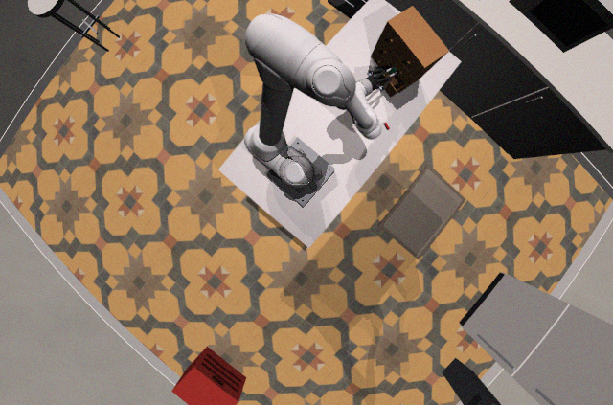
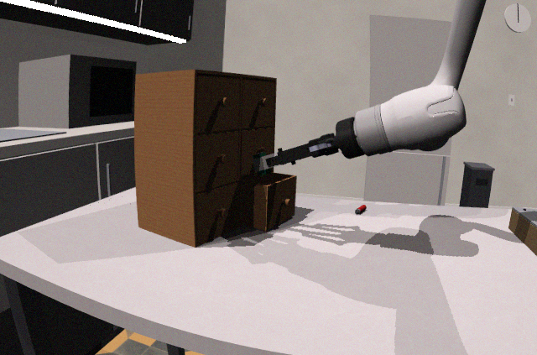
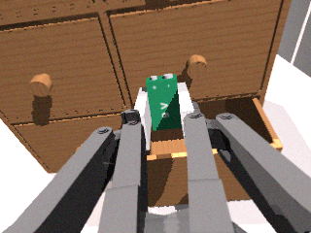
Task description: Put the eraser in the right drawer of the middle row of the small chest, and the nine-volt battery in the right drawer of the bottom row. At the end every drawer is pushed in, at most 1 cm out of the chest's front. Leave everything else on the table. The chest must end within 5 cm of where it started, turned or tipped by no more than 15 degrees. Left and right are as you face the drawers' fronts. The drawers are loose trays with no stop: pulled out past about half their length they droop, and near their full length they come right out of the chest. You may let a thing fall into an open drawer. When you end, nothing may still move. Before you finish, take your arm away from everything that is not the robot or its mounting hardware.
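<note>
My gripper (image 1: 390, 74) (image 2: 264, 163) (image 3: 163, 98) is shut on the green nine-volt battery (image 2: 260, 154) (image 3: 162, 99), whose terminals point up and towards the chest. The battery is close to the chest's front, above the open right drawer of the bottom row (image 2: 277, 207) (image 3: 167, 182). That drawer sticks well out of the chest (image 1: 418, 32) (image 2: 164, 147) and what shows of its inside looks empty; the fingers hide part of it. The right drawer of the middle row (image 2: 257, 140) (image 3: 233, 58) looks pushed in. The chest stands upright. I see no eraser in any view.
A small red cylinder (image 1: 386, 125) (image 2: 361, 209) with a dark end lies on the table (image 2: 346, 273), out in front of the chest and off to its right. The knobs of the other drawers stick out of the chest's front beside and above the gripper.
</note>
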### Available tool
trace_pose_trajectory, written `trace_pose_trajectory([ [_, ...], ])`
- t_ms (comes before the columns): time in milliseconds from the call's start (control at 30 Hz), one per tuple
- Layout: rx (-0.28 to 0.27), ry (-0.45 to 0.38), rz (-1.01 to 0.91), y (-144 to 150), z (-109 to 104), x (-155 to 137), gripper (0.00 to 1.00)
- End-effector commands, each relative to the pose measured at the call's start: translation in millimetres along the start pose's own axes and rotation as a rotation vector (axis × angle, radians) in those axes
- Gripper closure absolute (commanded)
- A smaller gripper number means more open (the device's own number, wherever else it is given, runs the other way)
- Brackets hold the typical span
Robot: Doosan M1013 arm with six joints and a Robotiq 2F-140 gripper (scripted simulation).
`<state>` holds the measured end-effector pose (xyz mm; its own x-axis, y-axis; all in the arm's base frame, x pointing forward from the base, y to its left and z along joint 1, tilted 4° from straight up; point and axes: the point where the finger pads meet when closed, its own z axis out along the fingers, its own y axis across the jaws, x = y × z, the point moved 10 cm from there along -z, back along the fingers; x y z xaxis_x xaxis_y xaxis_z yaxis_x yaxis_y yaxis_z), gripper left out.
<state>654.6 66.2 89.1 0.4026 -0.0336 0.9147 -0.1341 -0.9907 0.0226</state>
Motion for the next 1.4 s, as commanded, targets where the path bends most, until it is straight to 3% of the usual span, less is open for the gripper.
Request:
trace_pose_trajectory([
  [0, 0.0, 0.0, 0.0, 0.0, 0.0, 0.1, 0.86],
  [467, 0.0, 0.0, 0.0, 0.0, 0.0, 0.1, 0.86],
  [867, 0.0, 0.0, 0.0, 0.0, 0.0, 0.1, 0.74],
  [900, 0.0, 0.0, 0.0, 0.0, 0.0, 0.1, 0.0],
  [1367, 0.0, 0.0, 0.0, 0.0, -0.1, 0.1, 0.0],
])
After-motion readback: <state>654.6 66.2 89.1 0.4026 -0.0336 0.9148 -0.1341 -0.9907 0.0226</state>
